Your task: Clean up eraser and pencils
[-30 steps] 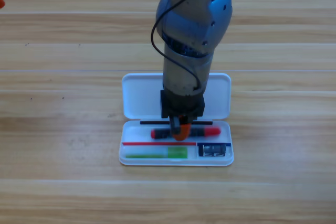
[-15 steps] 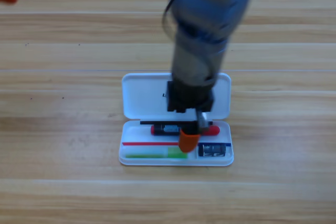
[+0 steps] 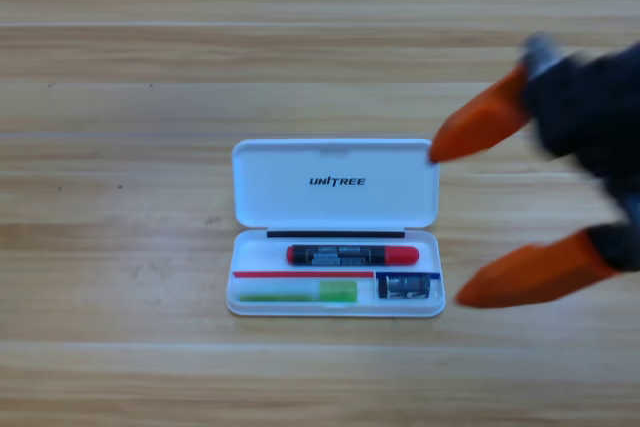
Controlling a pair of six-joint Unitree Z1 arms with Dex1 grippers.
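Three items sit packed in the white case (image 3: 335,187) at centre frame: black-and-red pencil (image 3: 352,254) above, green pencil (image 3: 298,292) lower left, eraser (image 3: 402,287) lower right. Right gripper (image 3: 450,222) looms at the right edge, jaws spread wide, carrying nothing, moving away from the case. Lid stands open; bare table (image 3: 120,197) all round.

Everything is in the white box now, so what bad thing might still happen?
1. The right gripper is big and open at the picture's right, its jaw tips near the white case. A swing toward it might bump the open lid or slide the case.
2. The case is not yet shut, so a knock might spill the black-and-red pencil, green pencil or eraser.
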